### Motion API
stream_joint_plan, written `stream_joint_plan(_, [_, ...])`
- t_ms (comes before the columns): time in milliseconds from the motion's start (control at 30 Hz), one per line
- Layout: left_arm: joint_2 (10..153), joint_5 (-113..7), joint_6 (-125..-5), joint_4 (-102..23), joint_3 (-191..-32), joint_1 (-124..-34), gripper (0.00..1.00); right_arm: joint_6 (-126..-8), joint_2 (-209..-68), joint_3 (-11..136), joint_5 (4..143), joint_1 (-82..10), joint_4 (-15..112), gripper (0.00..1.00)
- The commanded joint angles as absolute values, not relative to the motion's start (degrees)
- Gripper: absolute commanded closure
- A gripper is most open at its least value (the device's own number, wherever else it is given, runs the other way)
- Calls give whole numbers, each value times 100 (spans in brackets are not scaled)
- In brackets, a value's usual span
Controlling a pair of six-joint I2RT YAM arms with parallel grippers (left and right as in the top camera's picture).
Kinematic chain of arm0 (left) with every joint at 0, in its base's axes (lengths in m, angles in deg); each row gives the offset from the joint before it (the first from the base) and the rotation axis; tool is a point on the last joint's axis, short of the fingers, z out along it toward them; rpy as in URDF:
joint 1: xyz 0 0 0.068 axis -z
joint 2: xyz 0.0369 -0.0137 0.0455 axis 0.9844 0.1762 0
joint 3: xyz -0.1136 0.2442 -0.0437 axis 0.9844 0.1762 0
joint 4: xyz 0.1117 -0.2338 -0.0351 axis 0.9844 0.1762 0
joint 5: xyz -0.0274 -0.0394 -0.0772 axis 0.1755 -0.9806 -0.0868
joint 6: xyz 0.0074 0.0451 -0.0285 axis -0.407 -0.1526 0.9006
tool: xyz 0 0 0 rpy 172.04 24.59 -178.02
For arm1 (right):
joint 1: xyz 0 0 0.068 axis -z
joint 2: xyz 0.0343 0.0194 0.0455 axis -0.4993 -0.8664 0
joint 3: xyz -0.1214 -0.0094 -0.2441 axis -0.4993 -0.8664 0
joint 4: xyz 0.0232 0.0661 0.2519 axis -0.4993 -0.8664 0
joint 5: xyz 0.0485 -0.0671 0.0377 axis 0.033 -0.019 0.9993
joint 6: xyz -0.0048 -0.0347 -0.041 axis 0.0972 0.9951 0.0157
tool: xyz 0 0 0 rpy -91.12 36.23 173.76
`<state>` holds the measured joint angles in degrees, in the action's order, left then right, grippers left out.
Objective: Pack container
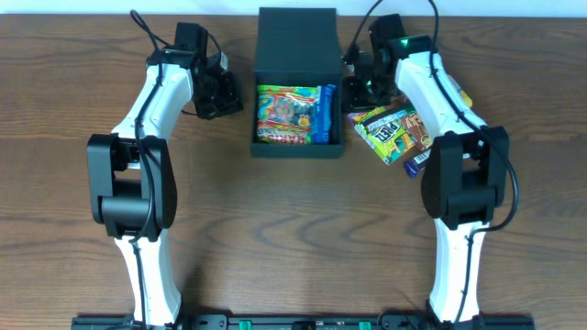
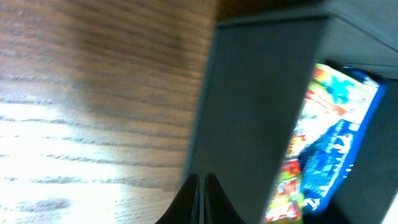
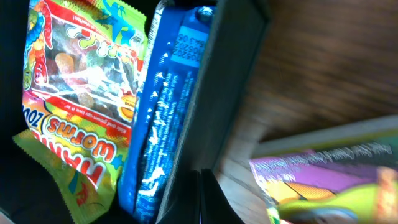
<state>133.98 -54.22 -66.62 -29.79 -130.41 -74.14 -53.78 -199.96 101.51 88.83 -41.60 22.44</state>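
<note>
The container (image 1: 298, 149), a dark square box, stands at the back centre with its flap lid (image 1: 295, 41) open and raised behind it. Inside lie a colourful gummy worms packet (image 1: 282, 115) and a blue packet (image 1: 323, 115). My left gripper (image 1: 235, 97) is shut and empty, just outside the container's left wall (image 2: 249, 112); its fingertips (image 2: 202, 186) sit close to that wall. My right gripper (image 1: 352, 90) is shut and empty at the container's right wall (image 3: 221, 93); its fingertips (image 3: 200, 193) are by that wall. The gummy worms packet (image 3: 74, 93) and the blue packet (image 3: 163, 106) also show in the right wrist view.
Several loose snack packets lie on the wooden table right of the container, under my right arm: a green one (image 1: 383, 128), a brown one (image 1: 415, 128) and a purple-yellow one (image 3: 329, 168). The table's back edge runs just behind the lid.
</note>
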Motion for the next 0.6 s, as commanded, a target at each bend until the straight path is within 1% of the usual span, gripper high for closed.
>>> stream_joint_plan(0, [13508,-5363,-6620,-3011,-13150,-7267,94,-5723,-20040,10094,8905,-4223,2334,99])
stream_joint_plan(233, [13580,-5588,-6664,-2963,-13150,-7182,94,-5729,-20044,10094,8983,-4398,2244,99])
stream_joint_plan(567, [13580,-5649,-7060,-2128,-13150,-7177,94,-5727,-20044,10094,8983,-4520,1700,99])
